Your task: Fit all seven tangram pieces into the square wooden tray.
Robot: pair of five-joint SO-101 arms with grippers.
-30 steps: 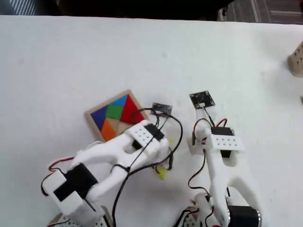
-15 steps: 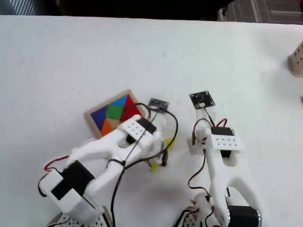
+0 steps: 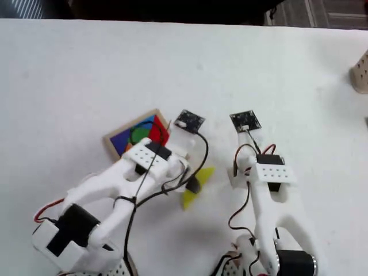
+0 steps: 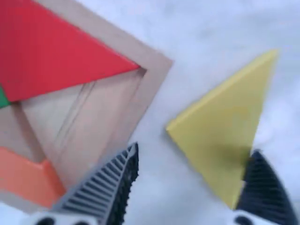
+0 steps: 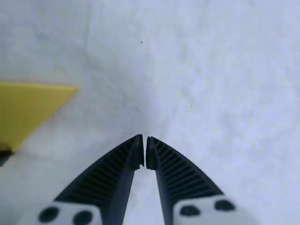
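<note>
White table [image 3: 86,69] holds yellow triangle [image 4: 225,131] beside square wooden tray [image 4: 157,70].

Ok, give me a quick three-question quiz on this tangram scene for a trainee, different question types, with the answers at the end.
1. True or false: the yellow triangle lies inside the wooden tray.
2. The right gripper is: A) wide open, B) shut on nothing, C) gripping something.
3. Fill in: the left gripper is ____ (open or shut).
Key: 1 false, it lies on the table beside the tray; 2 B; 3 open.
</note>
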